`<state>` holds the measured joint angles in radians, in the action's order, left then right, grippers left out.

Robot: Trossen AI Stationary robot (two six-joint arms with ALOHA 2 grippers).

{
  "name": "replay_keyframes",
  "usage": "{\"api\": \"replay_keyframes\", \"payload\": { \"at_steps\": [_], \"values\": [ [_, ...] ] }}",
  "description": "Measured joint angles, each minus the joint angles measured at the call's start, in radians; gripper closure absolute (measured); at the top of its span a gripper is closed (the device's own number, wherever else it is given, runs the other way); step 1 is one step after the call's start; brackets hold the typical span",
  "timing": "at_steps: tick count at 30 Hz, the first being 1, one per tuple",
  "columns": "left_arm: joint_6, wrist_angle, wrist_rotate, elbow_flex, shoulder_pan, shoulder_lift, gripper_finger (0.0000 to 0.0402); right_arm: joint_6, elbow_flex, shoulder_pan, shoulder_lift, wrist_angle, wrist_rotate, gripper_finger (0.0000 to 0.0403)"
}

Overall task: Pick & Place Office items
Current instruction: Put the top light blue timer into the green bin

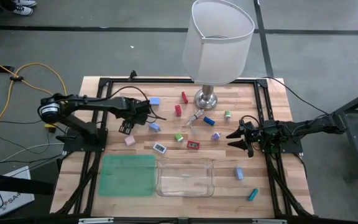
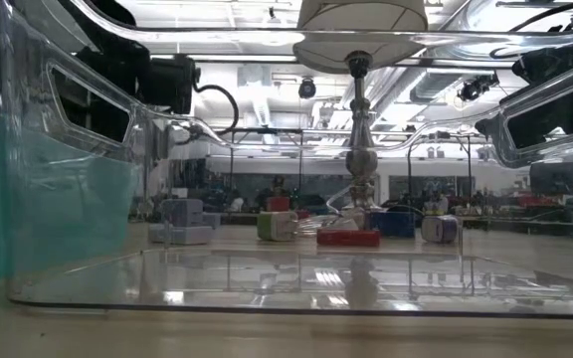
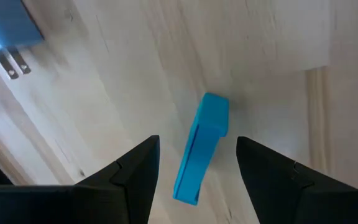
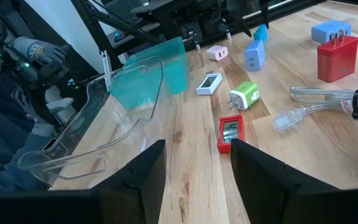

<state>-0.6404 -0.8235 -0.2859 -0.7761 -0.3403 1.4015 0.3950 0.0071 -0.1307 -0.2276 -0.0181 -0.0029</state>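
Wooden counter (image 1: pixel 166 134) below, my left end effector (image 3: pixel 197 163) hangs apart around a blue clip (image 3: pixel 201 148), whose tilt may let it twist free.

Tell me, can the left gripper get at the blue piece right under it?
Probably yes. The left gripper hangs open above the blue piece, which lies between its fingers on bare wood with nothing crowding it.

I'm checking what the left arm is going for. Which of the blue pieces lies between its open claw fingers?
The bright blue clip, lying flat on the wood between the left claw fingers. The blue plug lies off to the side, prongs showing.
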Motion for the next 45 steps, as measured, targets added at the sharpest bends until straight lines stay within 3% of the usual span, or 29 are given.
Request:
{"api": "replay_keyframes", "payload": {
  "at_steps": [10, 22, 45],
  "values": [
    [-0.023, 0.010, -0.009, 0.000, -0.005, 0.039, 0.0199, 0.000, 0.000, 0.000, 0.000, 0.000, 0.000, 0.0237],
    [-0.044, 0.020, -0.043, 0.000, 0.017, 0.040, 0.0257, 0.000, 0.000, 0.000, 0.000, 0.000, 0.000, 0.0237],
    [-0.016, 0.017, -0.044, 0.000, 0.048, 0.039, 0.0259, 0.000, 0.000, 0.000, 0.000, 0.000, 0.000, 0.0237]
  ]
}}
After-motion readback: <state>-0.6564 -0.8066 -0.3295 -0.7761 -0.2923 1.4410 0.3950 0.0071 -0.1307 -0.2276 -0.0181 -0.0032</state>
